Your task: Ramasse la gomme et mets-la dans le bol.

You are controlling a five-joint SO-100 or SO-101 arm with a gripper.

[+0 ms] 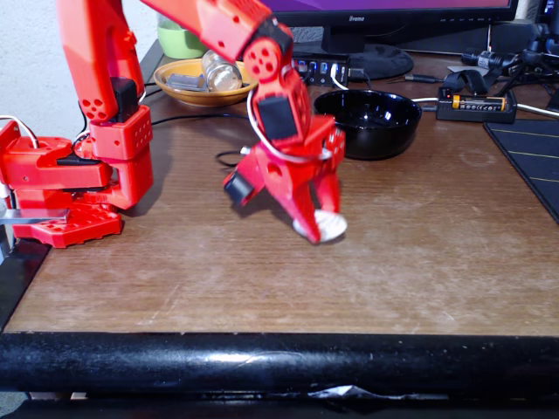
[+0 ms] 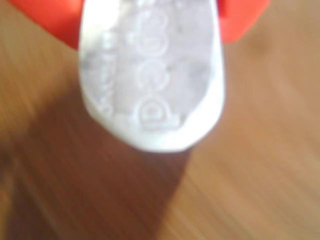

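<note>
Fixed view: my red gripper (image 1: 316,229) has the gomme (image 1: 325,227) pinched, in front of the bol (image 1: 371,123).

Going left to right from the bol, I see the orange dish (image 1: 194,91) to its left at the back, then the arm reaching down over the wooden table (image 1: 437,253), then the black bol, well apart from the gomme. Wrist view, blurred: jaws closed onto the white gomme (image 2: 152,75), red fingers (image 2: 50,20) at both its sides, embossed lettering on its face, wood beneath it.

A desk workspace: monitor (image 1: 384,10), USB hub (image 1: 321,68), cables.
</note>
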